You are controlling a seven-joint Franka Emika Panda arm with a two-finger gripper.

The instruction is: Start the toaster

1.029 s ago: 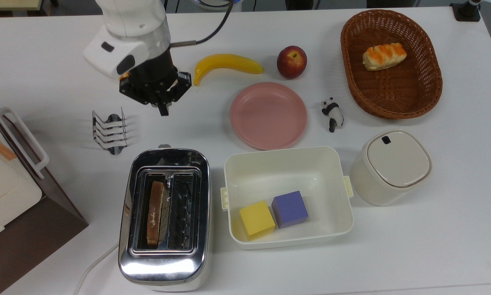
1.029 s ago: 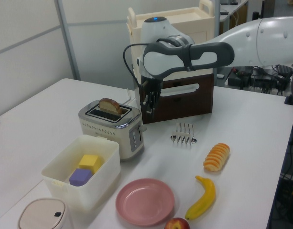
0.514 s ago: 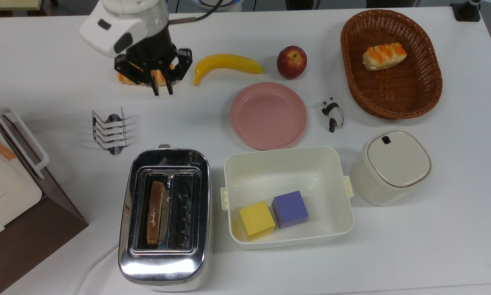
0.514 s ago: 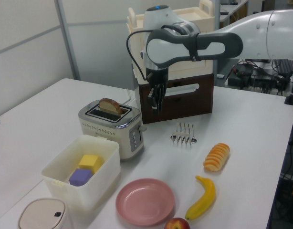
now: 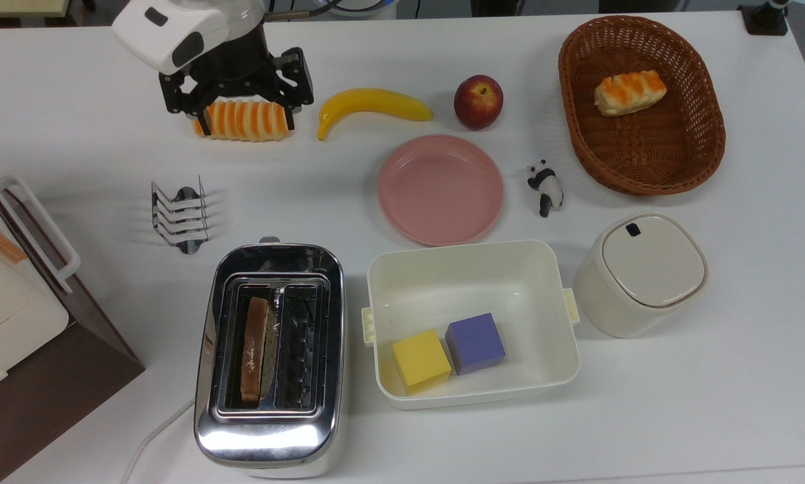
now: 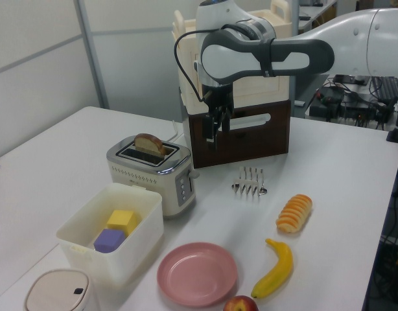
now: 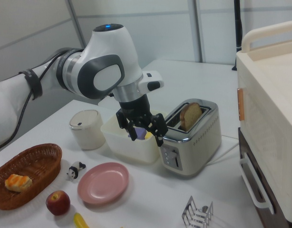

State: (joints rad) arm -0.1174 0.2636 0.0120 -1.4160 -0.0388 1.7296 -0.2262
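Toaster: shiny chrome two-slot toaster [image 5: 270, 356] at the table's near edge in the top view, beside the white plastic bin [image 5: 471, 323].
Slot: brown bread slice [image 5: 255, 349] upright inside.
Gripper: black two-finger gripper [image 5: 244, 124] raised well apart, jaws spread, grasping nothing.

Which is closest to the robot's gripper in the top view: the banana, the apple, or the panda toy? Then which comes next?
Measured from the gripper, in the top view:
1. Banana, just to its right.
2. Apple, further right.
3. Panda toy, farthest, right and lower.
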